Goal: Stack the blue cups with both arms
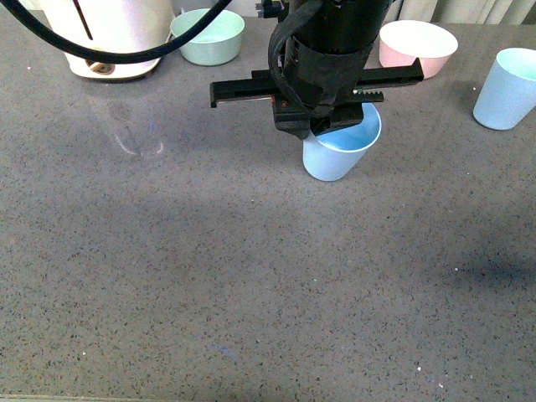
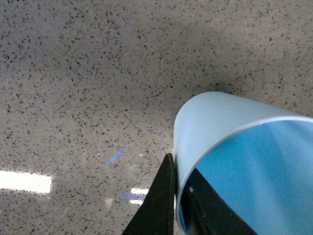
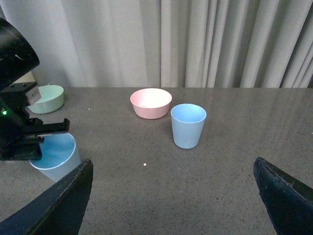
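Note:
My left gripper (image 1: 331, 126) is shut on the rim of a pale blue cup (image 1: 339, 149) and holds it tilted over the table's middle back. In the left wrist view the jaws pinch the cup's wall (image 2: 205, 122), one finger outside and one inside. The same cup shows in the right wrist view (image 3: 55, 156). The second blue cup (image 1: 507, 88) stands upright at the far right; the right wrist view shows it (image 3: 188, 125) ahead of my right gripper (image 3: 173, 200), which is open, empty and well short of it. The right arm is out of the front view.
A pink bowl (image 1: 417, 47) with a white inside sits behind the held cup, near the second cup (image 3: 150, 103). A pale green bowl (image 1: 208, 36) and a white appliance (image 1: 109, 38) stand at the back left. A curtain hangs behind the grey speckled table (image 1: 209, 276).

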